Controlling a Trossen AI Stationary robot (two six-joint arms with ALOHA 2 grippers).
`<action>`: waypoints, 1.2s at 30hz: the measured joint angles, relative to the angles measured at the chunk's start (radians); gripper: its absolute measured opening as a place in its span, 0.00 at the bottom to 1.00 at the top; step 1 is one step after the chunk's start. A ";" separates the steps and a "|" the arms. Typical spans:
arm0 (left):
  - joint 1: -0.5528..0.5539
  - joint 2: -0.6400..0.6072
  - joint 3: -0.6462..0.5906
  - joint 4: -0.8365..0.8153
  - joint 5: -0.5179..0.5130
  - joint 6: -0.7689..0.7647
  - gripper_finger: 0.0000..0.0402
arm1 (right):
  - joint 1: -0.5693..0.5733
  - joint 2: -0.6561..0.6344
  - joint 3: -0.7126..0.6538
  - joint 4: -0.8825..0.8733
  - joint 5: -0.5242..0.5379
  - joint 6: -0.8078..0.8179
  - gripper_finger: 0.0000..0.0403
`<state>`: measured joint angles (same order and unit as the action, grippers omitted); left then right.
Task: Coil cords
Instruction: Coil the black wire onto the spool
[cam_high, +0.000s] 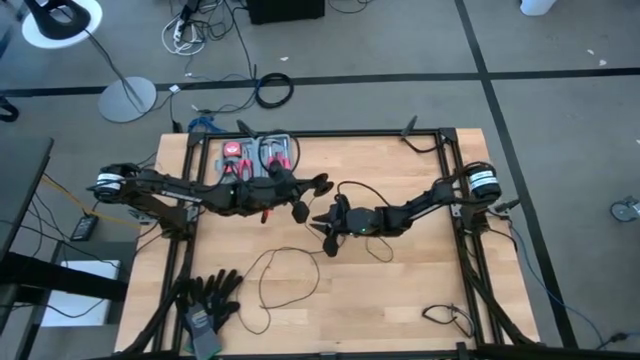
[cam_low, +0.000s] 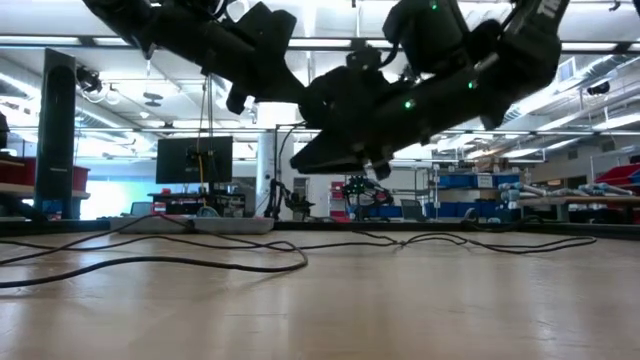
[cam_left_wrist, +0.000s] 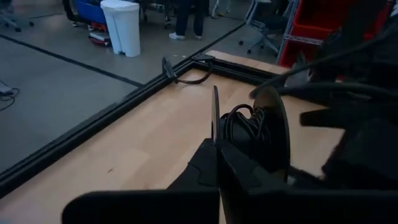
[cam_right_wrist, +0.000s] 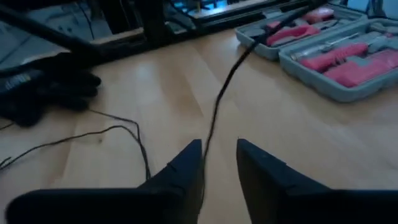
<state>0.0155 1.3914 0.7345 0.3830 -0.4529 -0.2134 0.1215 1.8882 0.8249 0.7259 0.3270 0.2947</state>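
Your cords (cam_high: 268, 285) lie slack at lower centre of the high view, one strand rising between the part-open fingers of the right gripper (cam_right_wrist: 217, 155). The left gripper (cam_high: 300, 210) is clamped shut mid-table. Thin, limp, springy wire: pinch it lightly.

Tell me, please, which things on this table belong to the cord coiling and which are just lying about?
Part of the job:
- thin black cord, trailing loose over the wood
- round spool with cord wound on it, held by the left gripper
- right gripper, cord running between its jaws

Just lying about:
- grey tool case
- black gloves
- short cable at the table's corner
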 joint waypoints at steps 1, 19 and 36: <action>-0.002 0.000 0.000 -0.008 0.000 0.000 0.00 | -0.005 0.012 0.000 0.023 0.000 0.000 0.26; -0.004 -0.018 0.000 0.064 0.009 0.030 0.00 | -0.032 0.041 0.005 0.094 -0.043 -0.032 0.39; -0.003 -0.018 0.000 0.049 -0.037 0.031 0.00 | -0.005 0.022 0.005 0.110 -0.027 -0.092 0.01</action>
<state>0.0124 1.3735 0.7345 0.4324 -0.4897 -0.1829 0.1170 1.9100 0.8295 0.8361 0.2996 0.2024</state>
